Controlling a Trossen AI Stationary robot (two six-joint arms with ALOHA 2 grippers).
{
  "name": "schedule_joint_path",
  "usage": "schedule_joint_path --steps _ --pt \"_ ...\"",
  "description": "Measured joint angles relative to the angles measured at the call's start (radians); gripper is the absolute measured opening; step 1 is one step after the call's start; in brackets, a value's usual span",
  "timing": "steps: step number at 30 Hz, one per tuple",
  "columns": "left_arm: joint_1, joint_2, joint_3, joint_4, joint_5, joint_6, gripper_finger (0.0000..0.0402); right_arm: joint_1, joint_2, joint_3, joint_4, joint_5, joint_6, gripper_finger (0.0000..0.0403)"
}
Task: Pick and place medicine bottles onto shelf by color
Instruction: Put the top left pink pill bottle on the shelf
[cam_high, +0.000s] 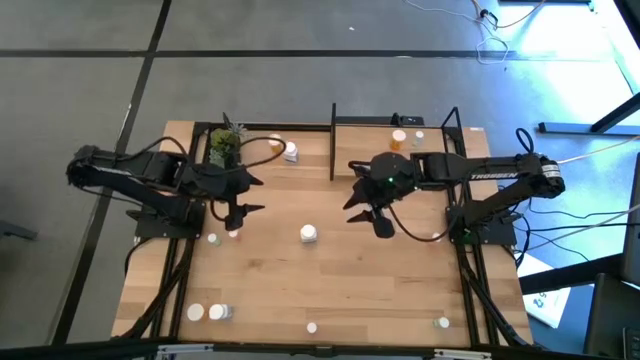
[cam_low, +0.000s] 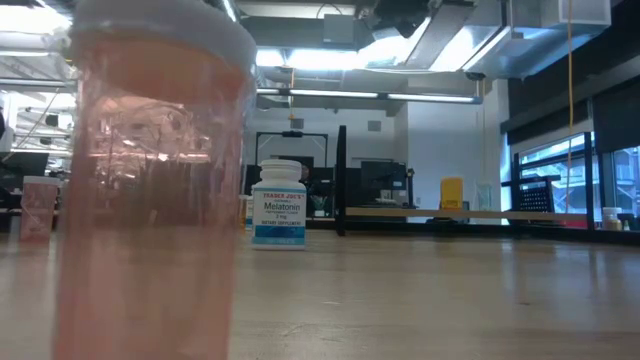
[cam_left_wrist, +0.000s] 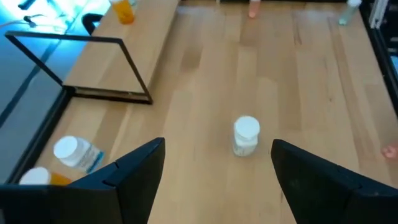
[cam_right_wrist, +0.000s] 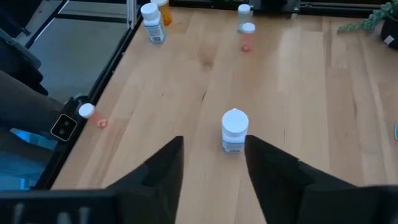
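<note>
A white medicine bottle with a white cap stands upright on its base in the middle of the table. Both wrist views show this bottle ahead of the fingers. My left gripper hangs open above the table to the bottle's left. My right gripper hangs open above the table to its right. Neither touches the bottle. The shelf stands along the far edge, with an orange bottle and a clear green one on it. Neither gripper shows in the low view.
A potted plant and two bottles stand at the far left. Small bottles sit below my left gripper. More bottles stand along the near edge. A pink bottle fills the low view's left.
</note>
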Motion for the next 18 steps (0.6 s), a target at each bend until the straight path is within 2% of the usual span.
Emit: schedule_joint_path --steps 4,11,18 --pt "-0.045 0.000 0.000 -0.095 0.000 -0.094 0.0289 0.000 0.000 0.000 0.000 0.005 -0.002 0.0202" --pt "-0.149 0.021 0.000 -0.330 0.035 -0.470 0.0289 0.000 0.000 0.000 0.001 0.005 -0.005 0.0211" --pt "-0.250 0.111 -0.050 -0.354 0.037 -0.647 0.0289 0.000 0.000 0.000 0.001 0.005 -0.012 0.0211"
